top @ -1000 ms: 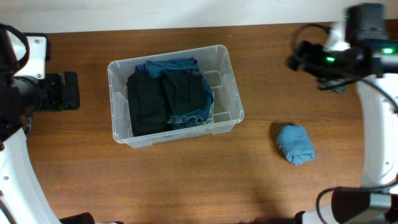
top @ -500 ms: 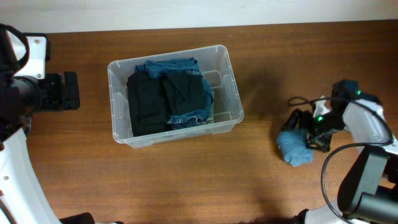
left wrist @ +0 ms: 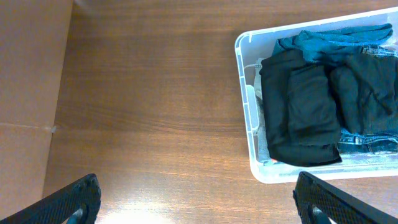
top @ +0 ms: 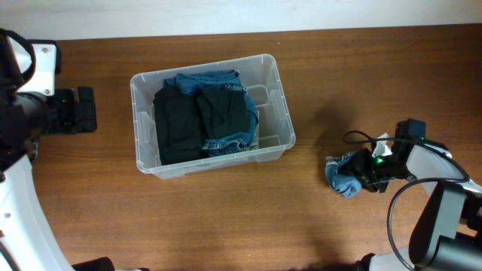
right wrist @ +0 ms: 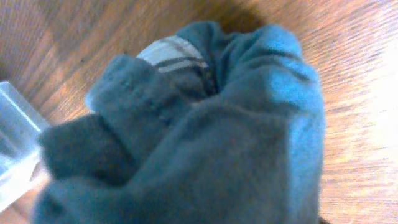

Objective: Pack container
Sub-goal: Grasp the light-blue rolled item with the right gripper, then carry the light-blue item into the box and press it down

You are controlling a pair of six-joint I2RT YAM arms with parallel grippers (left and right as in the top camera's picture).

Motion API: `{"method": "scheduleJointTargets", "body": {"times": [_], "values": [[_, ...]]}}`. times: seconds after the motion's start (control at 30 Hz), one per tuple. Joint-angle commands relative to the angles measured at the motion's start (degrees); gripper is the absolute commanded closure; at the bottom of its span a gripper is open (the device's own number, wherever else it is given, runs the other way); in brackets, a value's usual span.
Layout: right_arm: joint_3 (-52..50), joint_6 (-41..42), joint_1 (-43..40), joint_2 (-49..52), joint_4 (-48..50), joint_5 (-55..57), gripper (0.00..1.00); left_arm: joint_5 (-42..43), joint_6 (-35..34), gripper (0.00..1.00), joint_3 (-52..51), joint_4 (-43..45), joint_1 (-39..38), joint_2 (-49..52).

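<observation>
Right hand (top: 363,172) now down on blue cloth bundle (top: 340,175). Bundle bunched and shifted left versus half second ago, so pickup likely starting. Grip: cannot tell, wrist view all cloth. Left hand (left wrist: 199,205) wide, idle. Container (top: 283,113) on table (top: 226,218), holding dark clothes (top: 199,120), well apart from bundle.

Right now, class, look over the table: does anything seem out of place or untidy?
One thing stands out: a crumpled blue garment is outside the container, off to its right, while the other clothes are packed inside it. Nothing looks spilled or damaged.
</observation>
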Motion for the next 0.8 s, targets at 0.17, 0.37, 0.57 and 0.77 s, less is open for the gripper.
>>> {"method": "scheduleJointTargets", "body": {"times": [0.17, 0.37, 0.57, 0.77], "values": [[17.3, 0.0, 9.9, -13.0, -8.7, -13.0, 0.70, 0.0, -0.7, 0.00, 0.0, 0.1, 0.2, -0.7], [33.8, 0.2, 35.2, -14.3, 10.4, -12.9, 0.79, 0.0, -0.7, 0.00, 0.0, 0.1, 0.2, -0.7], [33.8, 2.1, 50.4, -3.0, 29.0, -7.1, 0.79, 0.0, -0.7, 0.00, 0.0, 0.1, 0.2, -0.7], [33.8, 7.8, 52.8, 15.0, 33.1, 5.0, 0.78, 0.0, -0.7, 0.00, 0.0, 0.1, 0.2, -0.7]]}}
